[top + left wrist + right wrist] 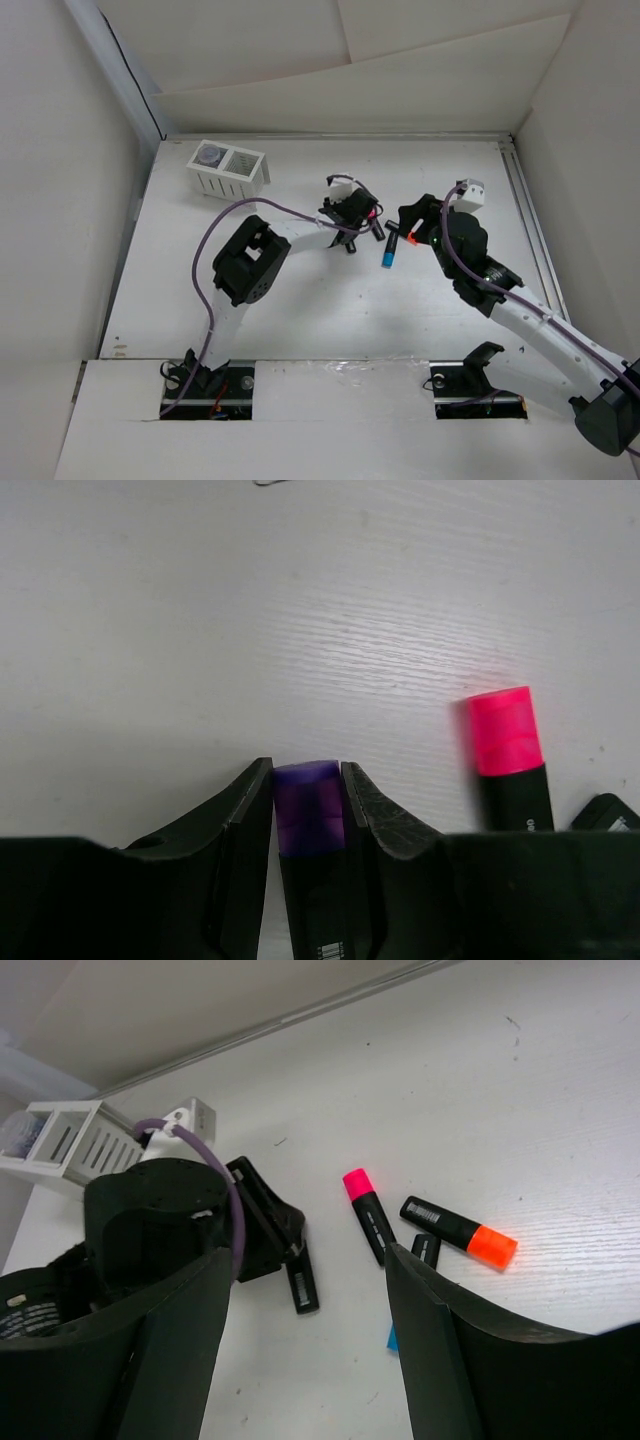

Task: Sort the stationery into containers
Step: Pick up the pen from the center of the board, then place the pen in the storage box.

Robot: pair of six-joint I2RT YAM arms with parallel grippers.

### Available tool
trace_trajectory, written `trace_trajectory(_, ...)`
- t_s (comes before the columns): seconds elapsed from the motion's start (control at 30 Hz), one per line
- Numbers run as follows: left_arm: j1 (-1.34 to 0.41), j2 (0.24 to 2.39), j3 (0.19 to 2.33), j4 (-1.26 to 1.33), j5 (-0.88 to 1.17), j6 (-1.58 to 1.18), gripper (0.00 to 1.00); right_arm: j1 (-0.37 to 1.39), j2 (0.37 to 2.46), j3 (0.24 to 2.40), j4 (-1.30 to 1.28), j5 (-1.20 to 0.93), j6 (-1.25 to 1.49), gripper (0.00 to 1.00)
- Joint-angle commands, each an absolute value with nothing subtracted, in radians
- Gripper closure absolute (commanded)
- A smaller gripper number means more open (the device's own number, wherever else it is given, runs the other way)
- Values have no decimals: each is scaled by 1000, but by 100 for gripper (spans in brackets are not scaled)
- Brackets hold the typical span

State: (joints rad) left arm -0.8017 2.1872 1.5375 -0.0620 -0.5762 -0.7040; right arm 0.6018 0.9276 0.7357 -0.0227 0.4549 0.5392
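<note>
Fingers of the left gripper [307, 778] press against both sides of a purple-capped marker [308, 815], whose black body runs back between them above the white table [200, 630]. Just to its right in the wrist view lies a pink-capped marker [503, 742]. The right gripper [312, 1260] is spread wide with nothing between its fingers. Near it lie an orange-capped marker [460, 1231] and a blue-ended marker [387, 255]. Well apart, by the far left corner, sits the white slatted box [225, 183], with a round greyish piece [210, 155] in its left compartment.
</note>
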Motion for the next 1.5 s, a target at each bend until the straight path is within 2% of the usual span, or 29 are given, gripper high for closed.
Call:
trace_trajectory(0.0, -767, 2037, 1488, -75, -592, -699, 100, 597, 901, 727, 8, 446, 543, 31)
trace_trajectory(0.43, -517, 1773, 1499, -75, -543, -646, 98, 597, 882, 727, 8, 428, 543, 31)
trace_trajectory(0.57, -407, 1764, 1613, -130, -523, -621, 98, 597, 873, 727, 8, 408, 543, 31)
trace_trajectory(0.7, -321, 1789, 1716, -169, -547, -566, 98, 597, 873, 727, 8, 399, 543, 31)
trace_trajectory(0.83, -276, 1824, 1787, -169, -679, -491, 97, 597, 873, 727, 8, 387, 543, 31)
trace_trajectory(1.07, -276, 1914, 1858, -107, -903, -330, 96, 597, 873, 727, 8, 377, 543, 31)
trace_trajectory(1.47, -267, 2072, 1933, 49, -1038, -114, 95, 597, 864, 718, 17, 377, 543, 30)
